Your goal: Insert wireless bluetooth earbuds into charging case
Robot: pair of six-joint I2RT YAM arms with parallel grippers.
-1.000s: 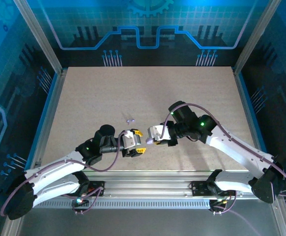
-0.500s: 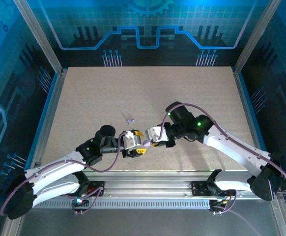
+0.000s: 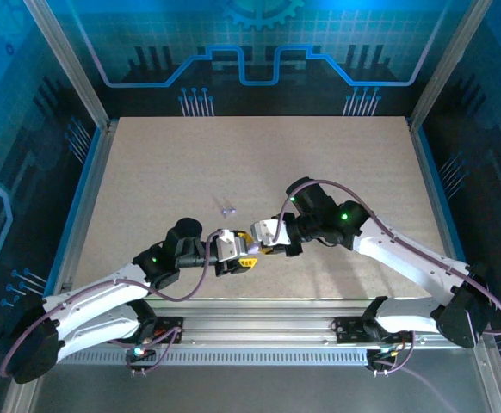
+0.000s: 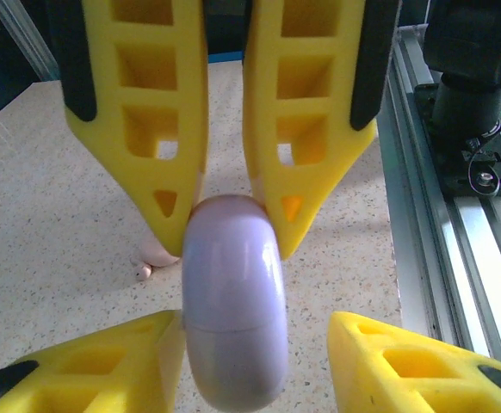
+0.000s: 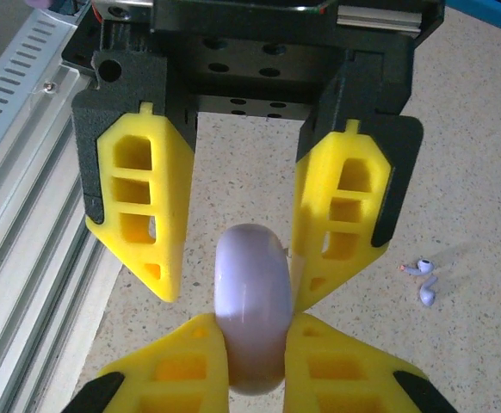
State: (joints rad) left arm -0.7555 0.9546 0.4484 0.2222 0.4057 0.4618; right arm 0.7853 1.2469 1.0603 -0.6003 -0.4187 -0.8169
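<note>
Speckled tabletop [image 3: 164, 172], arms meeting tip to tip, right gripper [image 5: 249, 344] clamping charging case [image 4: 231, 301], left gripper [image 4: 255, 320] part-open astride it

Speckled beige table [image 3: 337, 163]; small lilac earbuds [image 3: 227, 210], seemingly two, lie on it.

- No legible words, numbers, labels or brand marks.
- Gear emblem [image 3: 263, 10] and circuit-line pattern printed on back wall [image 3: 147, 43], no lettering with them.
</note>
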